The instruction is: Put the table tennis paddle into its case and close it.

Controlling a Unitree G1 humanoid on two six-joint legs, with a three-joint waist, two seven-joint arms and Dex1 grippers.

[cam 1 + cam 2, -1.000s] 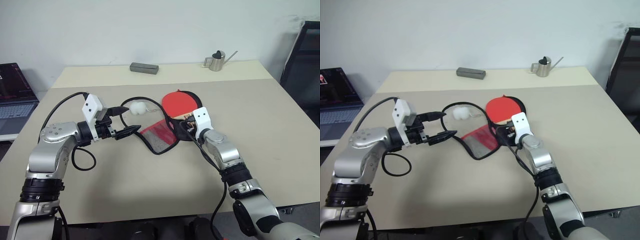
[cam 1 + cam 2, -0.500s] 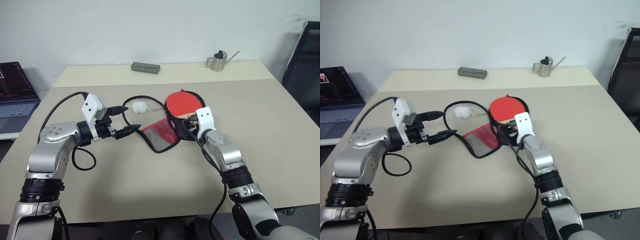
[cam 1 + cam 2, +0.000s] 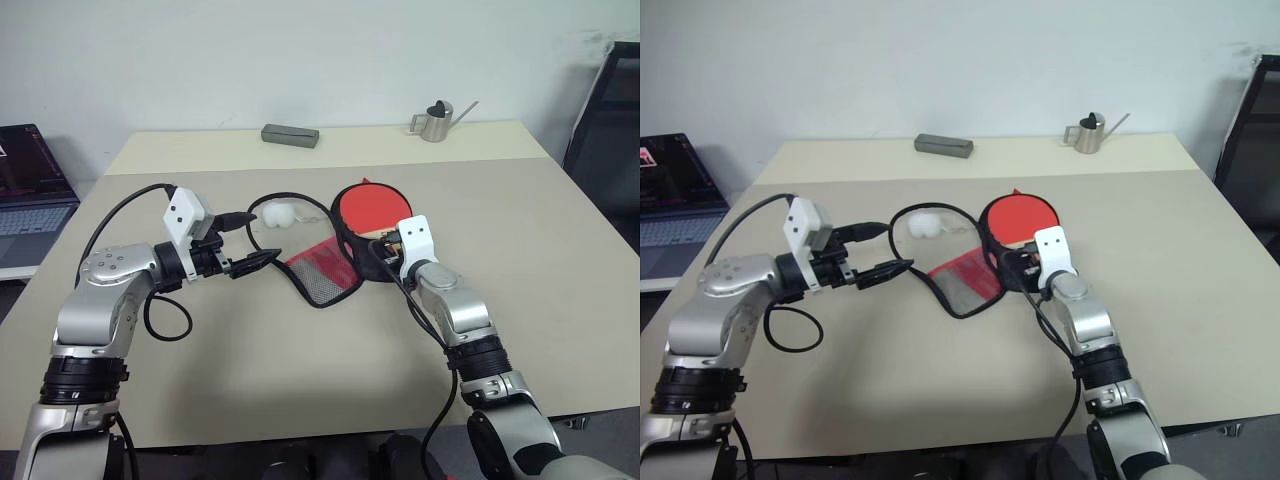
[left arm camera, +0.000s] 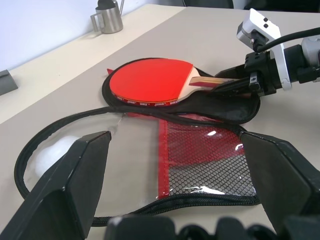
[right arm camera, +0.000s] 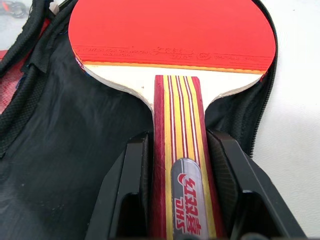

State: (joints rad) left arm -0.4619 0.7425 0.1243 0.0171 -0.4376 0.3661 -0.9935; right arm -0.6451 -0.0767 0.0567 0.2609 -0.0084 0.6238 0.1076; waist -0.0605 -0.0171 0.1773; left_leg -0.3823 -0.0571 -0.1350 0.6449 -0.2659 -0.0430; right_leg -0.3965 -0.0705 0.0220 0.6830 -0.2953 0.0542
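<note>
The right tool (image 5: 181, 165) grips the striped wooden handle of the round red rubber-faced paddle (image 3: 362, 207), which lies on the unzipped black-and-red fabric case (image 3: 318, 270) on the beige worktop (image 3: 560, 250). The left tool (image 3: 245, 243) stands spread wide, holding nothing.

One paddle (image 3: 362, 207), one case (image 3: 318, 272), one metal pitcher (image 3: 436, 121), one grey box (image 3: 290, 135), one laptop (image 3: 27, 190).

even, bright indoor light with soft shadows on the table (image 3: 300, 380); slight glare on the case (image 4: 210, 150) mesh, near fingers (image 4: 75, 170) blurred.
</note>
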